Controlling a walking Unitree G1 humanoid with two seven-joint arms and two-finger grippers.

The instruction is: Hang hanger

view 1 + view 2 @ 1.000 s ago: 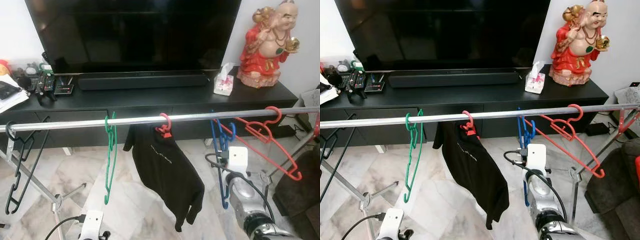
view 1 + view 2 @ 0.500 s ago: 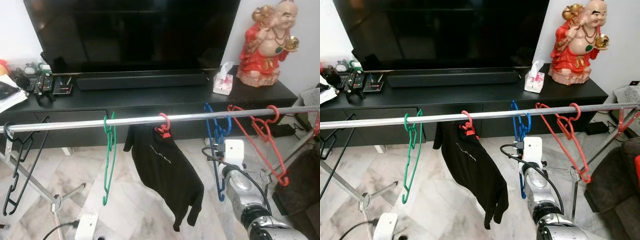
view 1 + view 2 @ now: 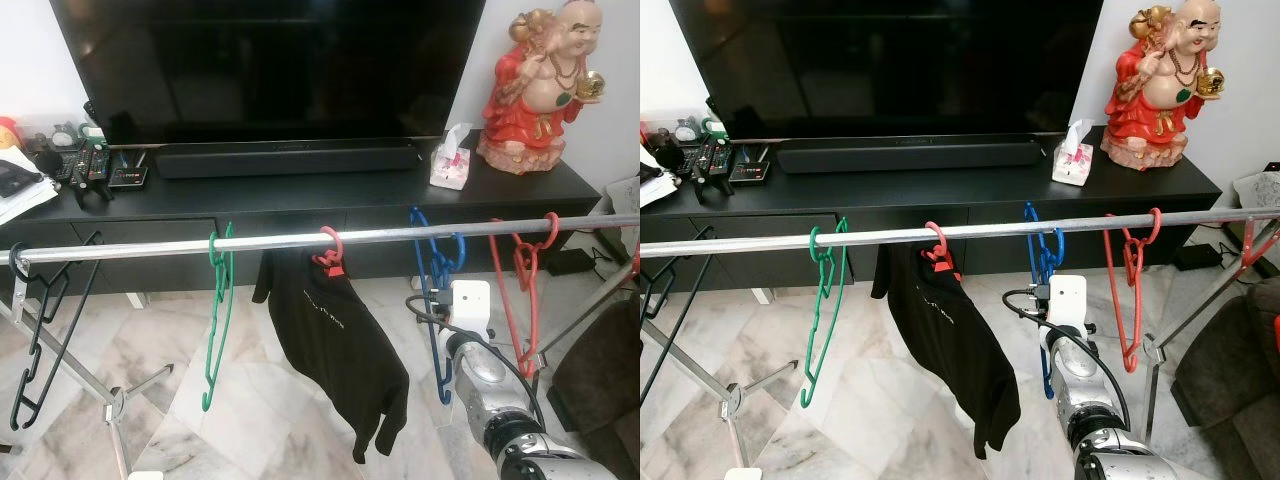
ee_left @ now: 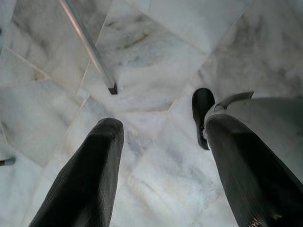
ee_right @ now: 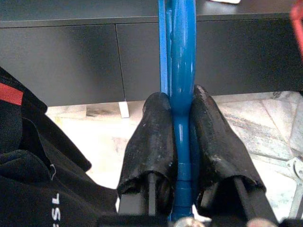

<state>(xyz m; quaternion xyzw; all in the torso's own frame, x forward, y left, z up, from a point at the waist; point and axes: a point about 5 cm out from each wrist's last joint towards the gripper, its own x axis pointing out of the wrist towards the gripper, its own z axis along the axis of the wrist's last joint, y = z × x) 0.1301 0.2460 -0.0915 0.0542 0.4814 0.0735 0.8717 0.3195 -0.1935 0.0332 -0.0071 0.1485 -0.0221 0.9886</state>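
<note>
red hanger swung upright, fingers pinching blue hanger

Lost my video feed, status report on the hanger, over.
Right gripper shut on blue hanger, hook below rail. Left gripper open, idle above floor. Red hanger close beside.

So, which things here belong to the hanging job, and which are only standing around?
Belongs to the job:
- blue hanger, clamped in the right gripper
- metal rail

Only standing around:
- green hanger
- black shirt
- red hanger
- black hanger
- TV
- statue
- tissue box
- left gripper, idle
</note>
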